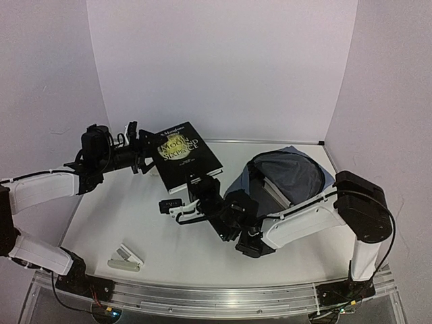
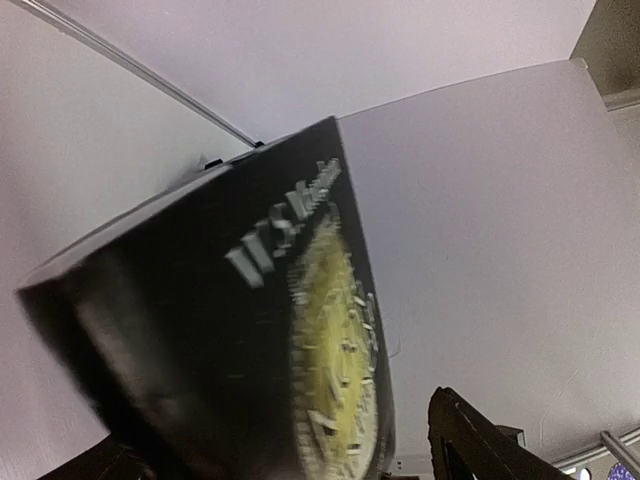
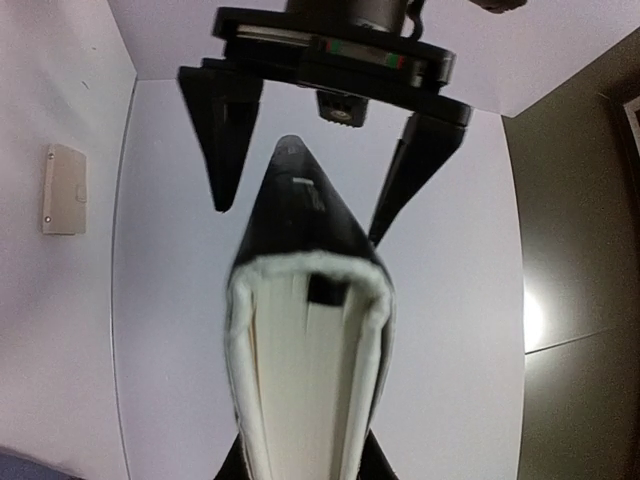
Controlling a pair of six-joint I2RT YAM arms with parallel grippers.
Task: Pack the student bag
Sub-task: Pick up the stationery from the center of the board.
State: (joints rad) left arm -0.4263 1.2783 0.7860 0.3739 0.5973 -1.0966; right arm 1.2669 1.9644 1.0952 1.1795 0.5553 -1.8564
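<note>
A black book (image 1: 185,156) with a yellow moon on its cover hangs tilted above the table, left of the student bag (image 1: 291,169). The bag lies open at the right and shows its dark lining. My right gripper (image 1: 196,183) is shut on the book's lower edge; its pages (image 3: 305,380) run up from between my right gripper's (image 3: 305,455) jaws. My left gripper (image 1: 138,156) is open at the book's far corner (image 3: 290,160). Its fingers (image 3: 222,130) straddle that corner without touching. From the left wrist the cover (image 2: 230,340) fills part of the view, with one finger (image 2: 480,440) apart from it.
A small pale stapler (image 1: 125,258) lies near the table's front left. White walls close in the back and both sides. The right arm's elbow (image 1: 361,202) stands beside the bag's front right, and its forearm crosses in front of the bag's mouth.
</note>
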